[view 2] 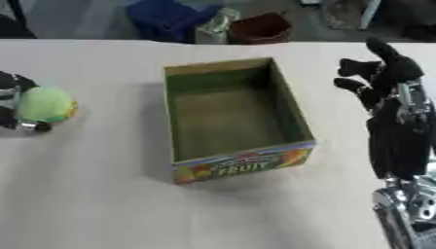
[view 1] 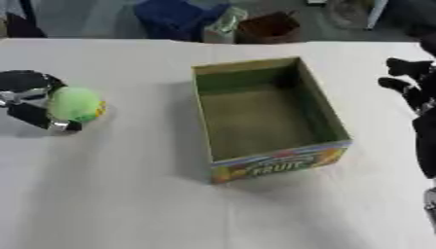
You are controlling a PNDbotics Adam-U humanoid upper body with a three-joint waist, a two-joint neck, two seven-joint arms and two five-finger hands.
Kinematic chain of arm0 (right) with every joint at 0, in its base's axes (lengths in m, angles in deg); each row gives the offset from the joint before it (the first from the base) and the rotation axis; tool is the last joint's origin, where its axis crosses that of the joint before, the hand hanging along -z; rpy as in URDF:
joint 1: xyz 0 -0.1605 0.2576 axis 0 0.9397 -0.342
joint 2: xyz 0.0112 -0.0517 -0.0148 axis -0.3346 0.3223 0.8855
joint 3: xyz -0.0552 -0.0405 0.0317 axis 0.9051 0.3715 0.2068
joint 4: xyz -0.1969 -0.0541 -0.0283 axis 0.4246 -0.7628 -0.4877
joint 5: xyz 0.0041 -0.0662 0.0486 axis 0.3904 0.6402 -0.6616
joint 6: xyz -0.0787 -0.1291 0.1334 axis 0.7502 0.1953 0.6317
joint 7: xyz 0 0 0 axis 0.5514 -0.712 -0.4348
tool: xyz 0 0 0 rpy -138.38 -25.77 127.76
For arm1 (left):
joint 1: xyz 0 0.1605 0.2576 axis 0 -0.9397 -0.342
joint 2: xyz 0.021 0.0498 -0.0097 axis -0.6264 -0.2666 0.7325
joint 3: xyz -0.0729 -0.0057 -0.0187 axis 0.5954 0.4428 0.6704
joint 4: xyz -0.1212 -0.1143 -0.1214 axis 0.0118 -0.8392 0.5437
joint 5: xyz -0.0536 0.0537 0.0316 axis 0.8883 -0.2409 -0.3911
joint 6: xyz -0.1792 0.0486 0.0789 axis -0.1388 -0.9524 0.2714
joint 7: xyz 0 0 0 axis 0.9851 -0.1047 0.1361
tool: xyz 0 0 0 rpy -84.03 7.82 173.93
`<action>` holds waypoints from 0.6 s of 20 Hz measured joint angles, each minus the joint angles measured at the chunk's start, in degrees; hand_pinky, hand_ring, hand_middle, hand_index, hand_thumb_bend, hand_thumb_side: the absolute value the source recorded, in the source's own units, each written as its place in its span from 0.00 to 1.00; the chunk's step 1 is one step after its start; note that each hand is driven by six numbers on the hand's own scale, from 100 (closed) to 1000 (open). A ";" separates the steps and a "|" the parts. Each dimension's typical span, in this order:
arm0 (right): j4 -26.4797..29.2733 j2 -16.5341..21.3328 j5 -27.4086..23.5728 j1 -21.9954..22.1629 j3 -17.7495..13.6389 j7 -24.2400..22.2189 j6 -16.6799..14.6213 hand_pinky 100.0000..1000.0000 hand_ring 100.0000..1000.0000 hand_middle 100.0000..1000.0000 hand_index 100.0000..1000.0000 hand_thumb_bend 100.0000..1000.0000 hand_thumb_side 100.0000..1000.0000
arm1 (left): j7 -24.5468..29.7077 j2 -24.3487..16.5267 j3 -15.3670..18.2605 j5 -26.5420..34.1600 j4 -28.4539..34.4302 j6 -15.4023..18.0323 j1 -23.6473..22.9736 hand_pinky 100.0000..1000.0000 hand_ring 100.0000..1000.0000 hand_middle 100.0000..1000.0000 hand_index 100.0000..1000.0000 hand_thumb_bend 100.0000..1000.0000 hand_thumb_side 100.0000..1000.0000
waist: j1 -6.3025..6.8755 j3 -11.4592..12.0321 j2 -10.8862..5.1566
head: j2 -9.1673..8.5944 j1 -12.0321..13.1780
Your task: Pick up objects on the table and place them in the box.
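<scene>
Green ball [view 1: 76, 103] | in left robot hand [view 1: 32, 99] | left of box [view 1: 265, 116]

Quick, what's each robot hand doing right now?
Left robot hand: closed around the green ball.
Right robot hand: open, holding nothing, beside the box.

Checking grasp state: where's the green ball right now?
The green ball sits at the table's left side, wrapped by the left hand, well left of the open fruit box.
</scene>
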 measured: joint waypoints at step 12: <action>0.00 -0.32 0.07 0.09 -0.01 -0.08 0.17 0.72 0.81 0.55 0.91 0.00 0.99 | -2.11 0.40 -0.99 3.10 2.39 1.13 0.01 0.48 0.58 0.57 0.76 0.17 0.35 | 0.06 0.20 0.00 | 0.00 -0.03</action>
